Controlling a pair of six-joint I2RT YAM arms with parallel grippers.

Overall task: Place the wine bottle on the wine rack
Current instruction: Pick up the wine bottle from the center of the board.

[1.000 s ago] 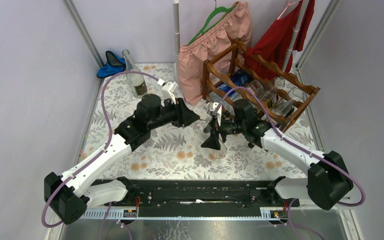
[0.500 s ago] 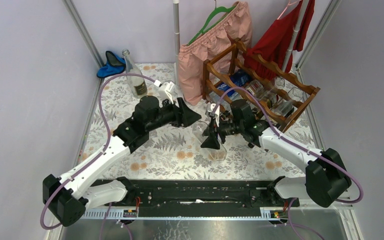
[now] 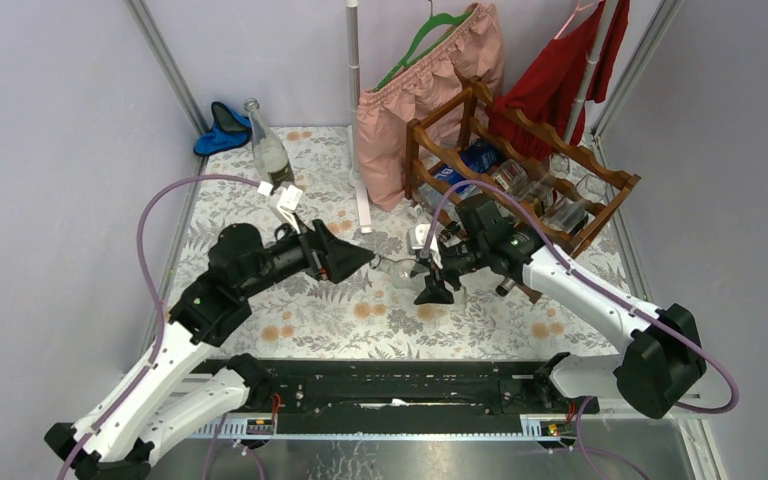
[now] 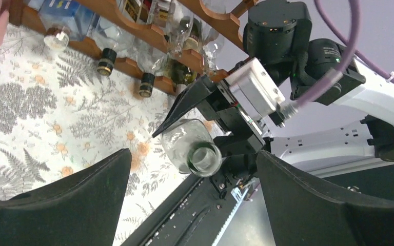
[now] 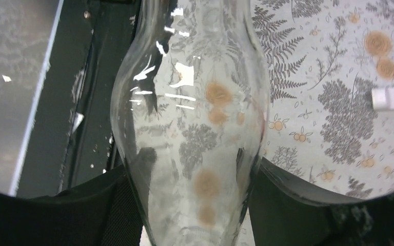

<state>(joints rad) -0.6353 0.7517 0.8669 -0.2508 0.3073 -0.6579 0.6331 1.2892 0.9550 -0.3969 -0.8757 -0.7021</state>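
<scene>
right hand (image 3: 428, 270) grips wine bottle (image 5: 190, 128) in open space beside wine rack (image 3: 600, 163).

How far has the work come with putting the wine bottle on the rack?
Done: the right hand grips the clear bottle, apparently off the table. In hand: the bottle hangs between the arms, its mouth toward the open left hand. Left: carrying it to the wine rack, which holds several bottles, and laying it on the rails. At the far left another bottle stands upright.
</scene>
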